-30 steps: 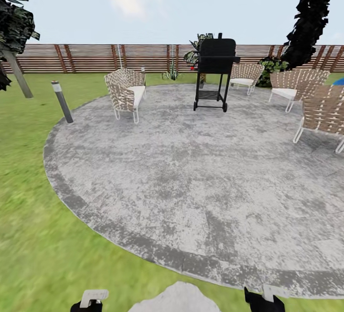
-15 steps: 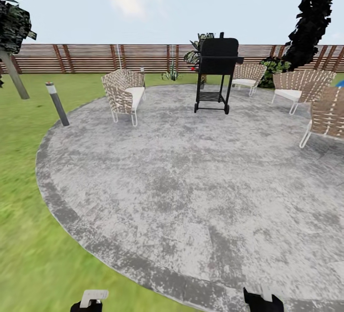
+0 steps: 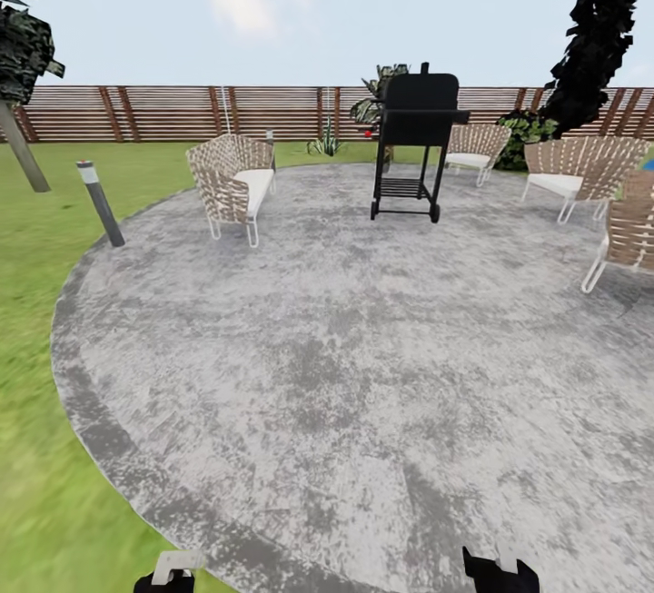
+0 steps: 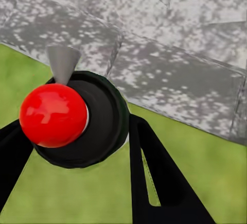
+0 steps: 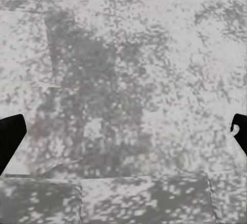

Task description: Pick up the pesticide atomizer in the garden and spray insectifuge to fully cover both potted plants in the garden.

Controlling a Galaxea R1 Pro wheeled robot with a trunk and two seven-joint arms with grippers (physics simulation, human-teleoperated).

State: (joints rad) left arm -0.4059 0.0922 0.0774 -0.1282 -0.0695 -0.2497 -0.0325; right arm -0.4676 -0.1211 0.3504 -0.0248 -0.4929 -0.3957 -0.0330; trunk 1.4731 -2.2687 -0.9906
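The left gripper (image 4: 77,123) was clenched around the spray bottle (image 4: 103,131), which stood upright between its two black fingers; the left wrist view looked down on the bottle's round dark top with its red ball (image 4: 53,115) and a small grey cone nozzle (image 4: 63,63). Below it lay the near left edge of the stone patio (image 3: 363,348), where it meets the lawn (image 3: 36,448). The right gripper (image 5: 128,121) hung released, its fingers spread wide over bare paving with nothing between them.

Far across the patio stood a black grill (image 3: 413,143), with woven chairs (image 3: 229,177) to the left and right of it, a short lamp post (image 3: 98,202) on the left and a slatted fence (image 3: 163,112) behind. Some greenery showed near the fence, too small to tell whether it was one of the two potted plants.

From here, the main risk seemed to be spraying the wrong greenery, since other plants grew along the fence. The chairs and grill might also catch the base or an arm if the path ran close to them. A jolt at the patio edge might tilt the bottle in the fingers and turn the nozzle off aim.
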